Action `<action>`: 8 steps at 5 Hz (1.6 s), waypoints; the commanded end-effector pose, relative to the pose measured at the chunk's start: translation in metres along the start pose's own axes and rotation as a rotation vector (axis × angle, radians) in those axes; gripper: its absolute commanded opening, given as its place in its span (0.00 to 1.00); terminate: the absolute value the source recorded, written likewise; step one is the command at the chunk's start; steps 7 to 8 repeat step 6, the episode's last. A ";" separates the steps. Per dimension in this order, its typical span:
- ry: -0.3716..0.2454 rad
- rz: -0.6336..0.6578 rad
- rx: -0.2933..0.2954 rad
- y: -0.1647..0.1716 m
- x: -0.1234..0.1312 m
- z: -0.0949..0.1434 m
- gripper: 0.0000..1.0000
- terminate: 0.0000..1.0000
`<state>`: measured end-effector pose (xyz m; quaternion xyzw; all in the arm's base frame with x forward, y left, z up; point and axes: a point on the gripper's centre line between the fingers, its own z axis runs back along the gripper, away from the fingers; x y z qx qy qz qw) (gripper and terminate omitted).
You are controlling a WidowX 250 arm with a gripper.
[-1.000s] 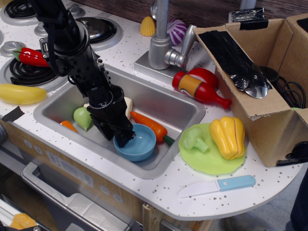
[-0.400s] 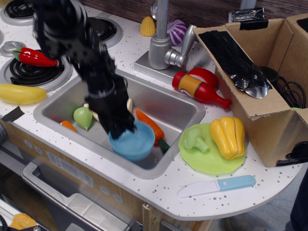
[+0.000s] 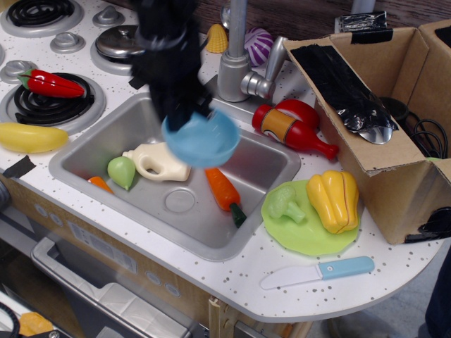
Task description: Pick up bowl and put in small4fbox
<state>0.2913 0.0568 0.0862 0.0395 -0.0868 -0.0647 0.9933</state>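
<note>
Black gripper [image 3: 184, 118], blurred with motion, pinching the far-left rim of the light-blue bowl [image 3: 202, 138]; exact jaw line lost in the blur, but bowl clearly off the sink floor and hanging from that pinch. Bowl tilted, mouth facing up and toward the right, held in the air above the middle of the steel sink [image 3: 84, 151]. Nothing touching it from below.

Key relation for the coming move: cardboard box [image 3: 373, 105] off to the right of the bowl and somewhat farther back, well apart, with its open top higher than the counter. Faucet [image 3: 239, 67] and the red bottle [image 3: 292, 130] lying between bowl and box, so probably a path up and over them rather than straight across. Black tape [image 3: 342, 84] along the box's inner left flap, nearest the approach side; likely a need to clear that flap edge before lowering.

Arm reaching down from the top of the view, over the stove side, forearm nearly upright above the sink's back-left part.

Under the bowl, in the sink: cream jug [image 3: 156, 162], green pear [image 3: 121, 171], carrot [image 3: 224, 191]. On the counter to the right: green plate [image 3: 304, 236] carrying broccoli and a yellow pepper, toy knife [image 3: 317, 272] in front of it.
</note>
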 end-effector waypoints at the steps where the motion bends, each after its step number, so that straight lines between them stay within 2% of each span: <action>1: -0.128 -0.079 0.022 -0.027 0.043 0.084 0.00 0.00; 2: -0.142 -0.115 -0.025 -0.052 0.079 0.107 0.00 0.00; 3: -0.193 -0.132 -0.056 -0.084 0.110 0.107 0.00 0.00; 4: -0.252 -0.187 -0.054 -0.109 0.136 0.106 0.00 0.00; 5: -0.373 -0.136 -0.068 -0.129 0.158 0.093 0.00 0.00; 6: -0.513 -0.099 -0.067 -0.145 0.161 0.083 1.00 1.00; 8: -0.513 -0.099 -0.067 -0.145 0.161 0.083 1.00 1.00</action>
